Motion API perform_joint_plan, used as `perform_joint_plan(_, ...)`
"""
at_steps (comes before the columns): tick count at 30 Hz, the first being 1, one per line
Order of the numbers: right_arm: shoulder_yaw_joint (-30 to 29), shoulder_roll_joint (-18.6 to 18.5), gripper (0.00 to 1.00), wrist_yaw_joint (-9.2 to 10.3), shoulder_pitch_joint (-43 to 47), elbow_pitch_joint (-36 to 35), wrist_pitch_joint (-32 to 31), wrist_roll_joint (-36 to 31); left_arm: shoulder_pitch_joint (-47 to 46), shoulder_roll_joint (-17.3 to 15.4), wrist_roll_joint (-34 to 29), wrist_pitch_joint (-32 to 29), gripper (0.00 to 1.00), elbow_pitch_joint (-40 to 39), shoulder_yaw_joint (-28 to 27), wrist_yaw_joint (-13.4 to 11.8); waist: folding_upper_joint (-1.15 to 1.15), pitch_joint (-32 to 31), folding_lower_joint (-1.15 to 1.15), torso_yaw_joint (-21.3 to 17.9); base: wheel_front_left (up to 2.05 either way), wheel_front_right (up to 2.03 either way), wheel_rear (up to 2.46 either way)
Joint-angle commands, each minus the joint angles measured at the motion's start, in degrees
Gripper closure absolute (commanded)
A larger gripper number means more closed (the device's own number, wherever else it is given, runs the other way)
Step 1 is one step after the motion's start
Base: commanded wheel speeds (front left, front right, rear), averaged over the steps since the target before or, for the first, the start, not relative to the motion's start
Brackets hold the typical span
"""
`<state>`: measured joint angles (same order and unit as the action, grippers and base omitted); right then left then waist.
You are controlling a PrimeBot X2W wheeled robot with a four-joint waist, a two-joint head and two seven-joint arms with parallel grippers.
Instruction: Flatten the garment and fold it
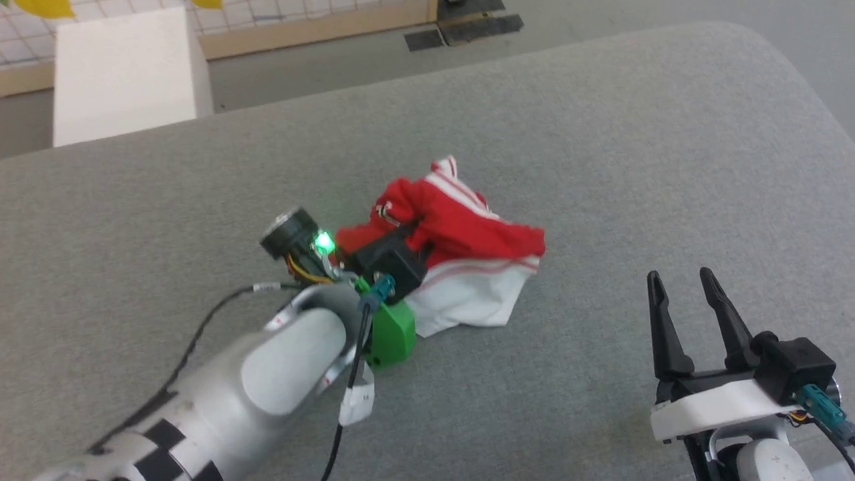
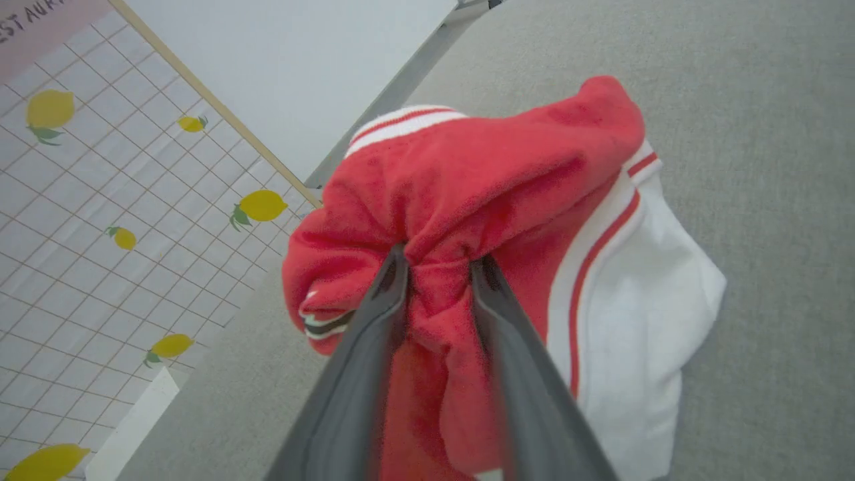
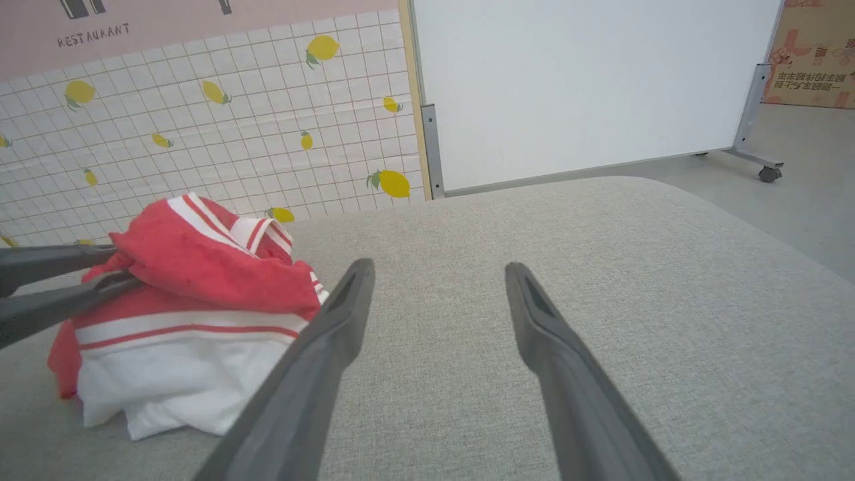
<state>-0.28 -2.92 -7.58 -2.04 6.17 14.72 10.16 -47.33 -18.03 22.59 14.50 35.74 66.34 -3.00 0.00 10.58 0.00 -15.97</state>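
Red garment (image 2: 507,167) is sitting pinched in our left end effector (image 2: 441,257), right end effector (image 1: 680,274) hanging open; we are flagging slippage from that shallow bunch.

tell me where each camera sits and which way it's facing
Head view: on the head, looking forward and down at the grey cushion and crumpled shirt; the pale left forearm and open right pincer show.
Left wrist view: on the left wrist, looking along the left pincer, red cloth bunched between its fingers.
Right wrist view: on the right wrist, looking across the cushion at a lemon-print wall; its own fingers show.
Shared: both wrist views show the shirt and left pincer.
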Motion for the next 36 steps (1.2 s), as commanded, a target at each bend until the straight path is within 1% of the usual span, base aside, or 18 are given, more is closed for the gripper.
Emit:
perform_joint_plan(1, 0.2, 0.0, 0.0, 0.09, -0.8, 0.0, 0.3, 0.1, 1.4, 0.6, -0.1, 0.5, 0.0, 1.5, 0.2, 0.6, 0.0, 1.8, 0.0, -1.6, 0.0, 0.0, 0.0)
perform_joint_plan(4, 0.0, 0.0, 0.0, 0.09, -0.9, 0.3, 0.3, -0.2, 2.8, 2.2, 0.2, 0.5, 0.0, 3.1, -0.6, 1.3, 0.0, 1.2, 0.0, -0.5, 0.0, 0.0, 0.0)
perform_joint_plan(8, -0.5, 0.0, 0.0, 0.09, -0.6, 0.5, 0.3, -0.9, 4.2, 3.2, 0.2, 0.5, 0.0, 0.6, -3.8, 1.0, 0.0, -0.7, 0.0, 1.9, 0.0, 0.0, 0.0)
perform_joint_plan(12, -0.9, 0.0, 0.0, 0.09, 0.4, 1.2, 0.3, -2.0, 6.8, 3.0, 0.6, 0.5, 0.0, -3.9, -8.2, 0.6, 0.0, -4.2, 0.0, 5.2, 0.0, 0.0, 0.0)
perform_joint_plan(16, -1.4, 0.0, 0.0, 0.09, 1.8, 1.7, 0.3, -3.1, 10.2, 1.4, 0.4, 0.5, 0.0, -8.9, -12.5, 0.1, 0.0, -7.7, 0.0, 8.5, 0.0, 0.0, 0.0)
perform_joint_plan(20, -2.1, 0.0, 0.0, 0.09, 3.5, 2.2, 0.3, -4.1, 15.2, -0.5, 1.6, 0.5, 0.0, -13.7, -18.3, -1.7, 0.0, -10.6, 0.0, 11.5, 0.0, 0.0, 0.0)
perform_joint_plan(24, -2.4, 0.0, 0.0, 0.09, 5.1, 2.2, 0.3, -4.3, 22.8, -1.9, 3.8, 0.5, 0.0, -17.8, -25.3, -4.4, 0.0, -12.4, 0.0, 13.8, 0.0, 0.0, 0.0)
perform_joint_plan(27, -2.3, 0.0, 0.0, 0.09, 6.3, 2.2, 0.3, -4.1, 29.0, -2.2, 4.5, 0.5, 0.0, -21.1, -30.2, -6.3, 0.0, -13.1, 0.0, 15.1, 0.0, 0.0, 0.0)
perform_joint_plan(29, -1.6, 0.0, 0.0, 0.09, 6.8, 2.3, 0.3, -4.0, 32.9, -2.1, 4.6, 0.5, 0.0, -23.0, -32.9, -7.1, 0.0, -13.3, 0.0, 15.5, 0.0, 0.0, 0.0)
perform_joint_plan(33, -1.2, 0.0, 0.0, 0.09, 7.5, 2.1, 0.3, -4.0, 39.4, -0.7, 3.7, 0.5, 0.0, -26.0, -37.0, -7.7, 0.0, -13.3, 0.0, 16.0, 0.0, 0.0, 0.0)
perform_joint_plan(36, -1.1, 0.0, 0.0, 0.09, 7.7, 1.6, 0.3, -3.9, 42.6, 0.4, 2.1, 0.5, 0.0, -27.1, -38.4, -7.3, 0.0, -12.9, 0.0, 16.3, 0.0, 0.0, 0.0)
